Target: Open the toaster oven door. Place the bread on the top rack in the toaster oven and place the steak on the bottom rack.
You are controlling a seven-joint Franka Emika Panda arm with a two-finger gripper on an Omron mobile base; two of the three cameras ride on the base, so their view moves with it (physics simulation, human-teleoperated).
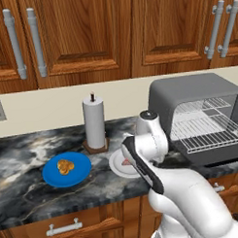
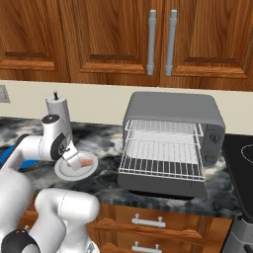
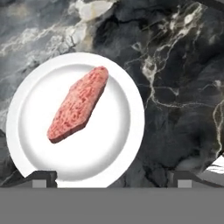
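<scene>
The boxy gray toaster oven (image 2: 172,143) stands open on the marbled dark counter (image 1: 25,158), its top rack (image 2: 163,127) and bottom rack (image 2: 163,155) bare silver wire grids. The left base view alone shows the lumpy golden bread (image 1: 65,166) on a round blue plate (image 1: 51,177). The flat, grainy pink steak (image 3: 78,104) lies on a glossy white plate (image 3: 111,144), above and between the spread fingertips (image 3: 43,178) of the gripper (image 3: 112,180), untouched.

Kitchen setting. Wooden wall cabinets (image 1: 88,29) with grey bar handles (image 2: 151,42) run above a cream backsplash (image 1: 47,106). Below lies a dark marbled counter (image 3: 175,87), on which stands a paper-towel roll (image 1: 94,123). Wooden drawers (image 2: 148,222) front the base. A dark surface (image 2: 239,153), possibly a cooktop, lies at far right.
</scene>
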